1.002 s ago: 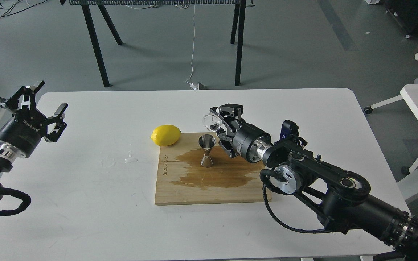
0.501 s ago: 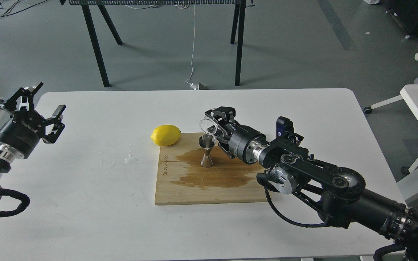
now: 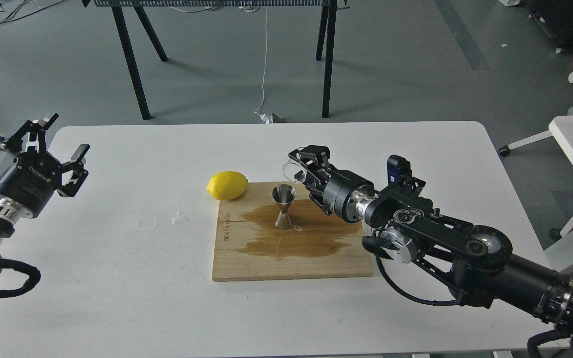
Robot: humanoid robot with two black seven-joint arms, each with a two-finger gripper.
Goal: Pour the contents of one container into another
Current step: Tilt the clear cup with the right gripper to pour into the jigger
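Pinching the tipped clear cup [image 3: 292, 171], the right gripper [image 3: 302, 169] hovers beside the steel jigger [image 3: 283, 206]; left gripper [image 3: 47, 144] spread wide.

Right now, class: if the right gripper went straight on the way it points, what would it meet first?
The right gripper, shut on the clear cup, points left and away. It likely passes above the jigger; the lemon looks nearest that line, but depth is unclear.
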